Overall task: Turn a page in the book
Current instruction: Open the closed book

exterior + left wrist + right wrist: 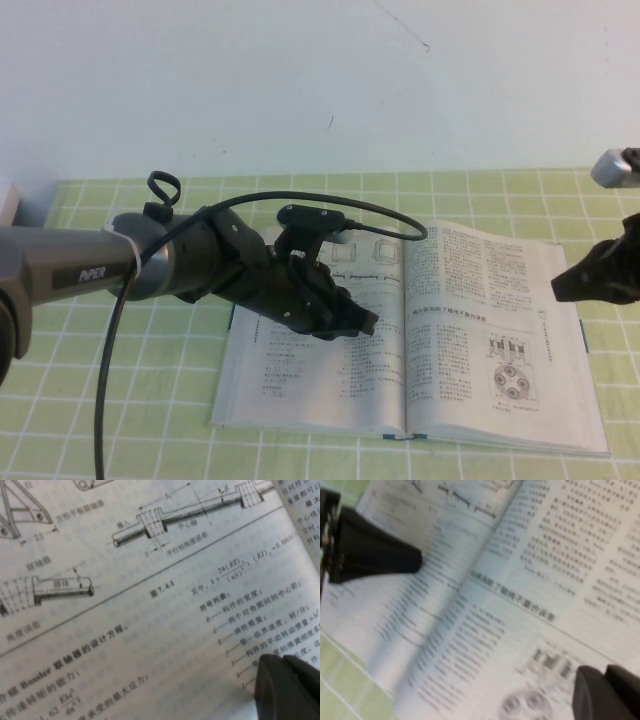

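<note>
One table [120, 420], covered with a green cloth ruled in a pale grid, set against a plain white wall [300, 80].

One book [300, 395], large and thick, lying open and flat on the cloth to the right of the table's centre, its spine gutter running toward the robot; blue cover edge visible at the near side. Left-hand leaf carries text and line diagrams of shafts; the left wrist view shows this print close up.

One page [500, 340], the right-hand leaf, lying flat, with columns of dense text and a diagram of four circles in a ring on its lower half.

One left arm, grey and black, reaching in from the left over the left-hand leaf. Left gripper [365, 322] sits low above that leaf, near the gutter, its tip pointing toward the spine; its fingers are shut together, and nothing is seen in its grasp.

One right gripper [565, 285], black, at the far right, above the outer edge of the page; its finger spread cannot be told, nor any hold on the paper.
</note>
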Controlling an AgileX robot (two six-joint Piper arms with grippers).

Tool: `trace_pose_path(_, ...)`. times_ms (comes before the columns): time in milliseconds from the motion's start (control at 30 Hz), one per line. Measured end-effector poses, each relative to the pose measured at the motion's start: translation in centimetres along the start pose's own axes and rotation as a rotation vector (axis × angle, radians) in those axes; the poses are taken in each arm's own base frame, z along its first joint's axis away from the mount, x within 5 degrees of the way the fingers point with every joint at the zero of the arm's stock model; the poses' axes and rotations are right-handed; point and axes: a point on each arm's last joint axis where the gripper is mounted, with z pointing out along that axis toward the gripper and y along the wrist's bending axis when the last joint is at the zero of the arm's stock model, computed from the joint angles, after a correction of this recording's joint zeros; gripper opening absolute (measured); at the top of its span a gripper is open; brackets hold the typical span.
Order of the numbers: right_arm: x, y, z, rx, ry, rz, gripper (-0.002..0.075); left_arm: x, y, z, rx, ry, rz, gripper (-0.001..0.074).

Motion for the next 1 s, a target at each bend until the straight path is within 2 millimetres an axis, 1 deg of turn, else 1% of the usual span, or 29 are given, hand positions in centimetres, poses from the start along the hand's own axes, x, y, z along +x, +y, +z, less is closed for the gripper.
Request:
trace_pose_path(67, 0.2, 0.2, -0.7, 0.068, 0.039, -0.035, 0.0018, 0.0, 0.0, 0.0, -0.001, -0.001, 0.0, -0.0004)
trace_pose_path(133, 0.7, -0.5, -0.8, 0.164, 0.099, -0.041, 0.0007, 0.0, 0.0, 0.0, -0.001, -0.001, 0.0, -0.0004)
trace_pose_path(233, 1.4, -2.1, -0.2, 0.25, 0.163, -0.012, 0.0002, 0.0, 0.0, 0.0, 0.0, 0.0, 0.001, -0.0004)
trace_pose_path(333, 2.0, -3.1, 0.8, 0.24, 0.192, 0.033, 0.0018, 0.0, 0.0, 0.0, 0.0, 0.0, 0.002, -0.0004)
trace_pose_path(400, 2.2, -3.5, 1.7, 0.207, 0.195, 0.066, 0.0068, 0.0, 0.0, 0.0, 0.0, 0.0, 0.006, -0.0004)
trace_pose_path(467, 2.2, -3.6, 2.7, 0.153, 0.178, 0.102, 0.0146, 0.0, 0.0, 0.0, 0.0, 0.0, 0.008, -0.0004)
trace_pose_path(533, 2.2, -3.6, 3.6, 0.089, 0.158, 0.126, 0.0247, 0.0, 0.0, 0.0, 0.0, 0.0, 0.008, -0.0004)
trace_pose_path(600, 2.3, -3.6, 4.4, 0.034, 0.14, 0.14, 0.0316, 0.0, 0.0, 0.0, 0.0, 0.0, 0.011, -0.0004)
trace_pose_path(667, 2.3, -3.8, 5.1, 0.003, 0.123, 0.166, 0.0347, 0.0, 0.0, 0.0, 0.001, 0.001, 0.011, -0.0004)
trace_pose_path(767, 2.4, -4.1, 5.8, -0.015, 0.118, 0.206, 0.0347, 0.0, 0.0, 0.0, 0.003, 0.003, 0.02, -0.0004)
trace_pose_path(1000, 2.6, -4.1, 5.8, -0.008, 0.129, 0.236, 0.0278, 0.0, 0.0, 0.0, 0.003, 0.001, 0.034, -0.0004)
